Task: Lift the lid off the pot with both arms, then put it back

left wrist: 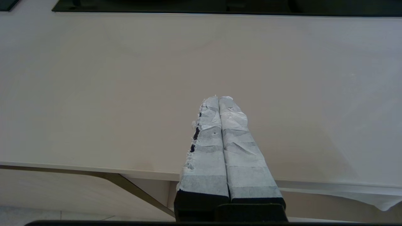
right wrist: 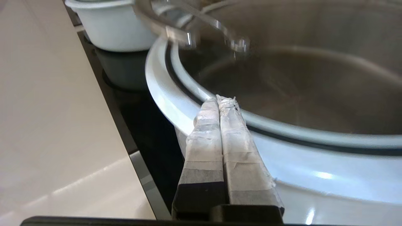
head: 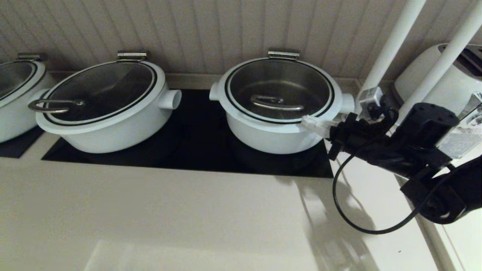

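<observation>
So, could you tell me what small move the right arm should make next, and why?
Probably open the right gripper: its fingers are pressed shut at the white rim of the lid, which sits on the pot, so nothing is gripped. The left gripper is shut over the bare counter.

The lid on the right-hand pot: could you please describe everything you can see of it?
The lid is round clear glass with a broad white rim and thin black ring, a flat curved steel handle at its centre and a steel bracket at the back. It sits flat and closed on the pot. The right gripper, jaws shut, rests at its front right rim.
</observation>
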Available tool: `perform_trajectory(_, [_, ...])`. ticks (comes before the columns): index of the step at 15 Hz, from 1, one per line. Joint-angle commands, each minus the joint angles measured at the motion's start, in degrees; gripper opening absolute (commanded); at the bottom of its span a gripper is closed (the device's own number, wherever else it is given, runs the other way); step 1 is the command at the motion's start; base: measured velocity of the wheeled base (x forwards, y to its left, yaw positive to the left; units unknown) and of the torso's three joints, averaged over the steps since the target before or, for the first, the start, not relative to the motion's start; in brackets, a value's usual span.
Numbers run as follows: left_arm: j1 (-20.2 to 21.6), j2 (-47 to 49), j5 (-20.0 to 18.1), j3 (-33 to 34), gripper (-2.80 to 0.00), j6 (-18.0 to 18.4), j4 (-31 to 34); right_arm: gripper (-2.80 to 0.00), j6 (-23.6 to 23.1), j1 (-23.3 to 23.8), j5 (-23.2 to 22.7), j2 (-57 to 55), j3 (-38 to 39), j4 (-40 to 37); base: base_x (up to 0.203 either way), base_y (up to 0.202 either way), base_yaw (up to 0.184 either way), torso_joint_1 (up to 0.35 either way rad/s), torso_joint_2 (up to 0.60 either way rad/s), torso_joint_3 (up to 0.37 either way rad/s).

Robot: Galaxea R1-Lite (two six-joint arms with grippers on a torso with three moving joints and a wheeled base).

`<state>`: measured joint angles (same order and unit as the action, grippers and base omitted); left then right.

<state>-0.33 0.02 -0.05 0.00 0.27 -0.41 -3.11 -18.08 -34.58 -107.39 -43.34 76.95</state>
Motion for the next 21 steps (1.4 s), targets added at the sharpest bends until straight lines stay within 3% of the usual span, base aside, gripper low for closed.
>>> perform_trajectory(1, [0.0,0.0,0.0,0.0,-2.80,0.0,0.0,-2.80,0.0,0.0,-0.2,2.3,0.5,0.6,0.000,0.000,0.000,0.000,0.00,0.000])
perform_trajectory(10, [0.0,0.0,0.0,0.0,-2.80,0.0,0.0,-2.80,0.1,1.7,-0.1,9.1,6.8,0.3,0.000,0.000,0.000,0.000,0.00,0.000])
perform_trajectory(21, [0.0,0.0,0.0,0.0,-2.80,0.0,0.0,-2.80,-0.1,6.1,5.4,22.6,19.4,-1.3,0.000,0.000,0.000,0.000,0.00,0.000])
